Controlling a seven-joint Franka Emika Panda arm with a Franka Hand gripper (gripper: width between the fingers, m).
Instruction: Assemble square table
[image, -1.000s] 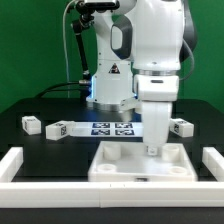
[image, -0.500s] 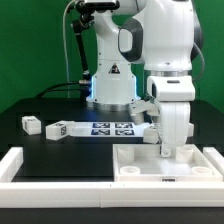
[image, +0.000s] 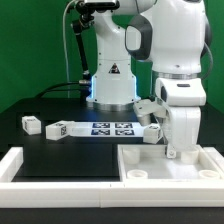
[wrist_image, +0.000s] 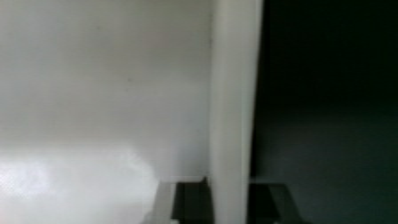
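The white square table panel (image: 160, 166) lies flat at the front of the table, at the exterior view's right. My gripper (image: 180, 152) reaches straight down onto its back rim. In the wrist view the raised rim (wrist_image: 235, 100) runs between my two dark fingers (wrist_image: 192, 203), and the gripper (wrist_image: 233, 200) is shut on it. Two loose white legs (image: 30, 124) (image: 57, 129) lie at the back left. Another leg (image: 148, 128) lies just behind the panel, beside my gripper.
The marker board (image: 110, 128) lies at the back middle, in front of the robot base. White border bars run along the left (image: 12, 165), the front (image: 60, 190) and the right (image: 215, 160). The panel sits close to the right and front bars.
My gripper has moved to the exterior view's right and the panel has slid with it, from the front middle towards the front right corner of the border bars.
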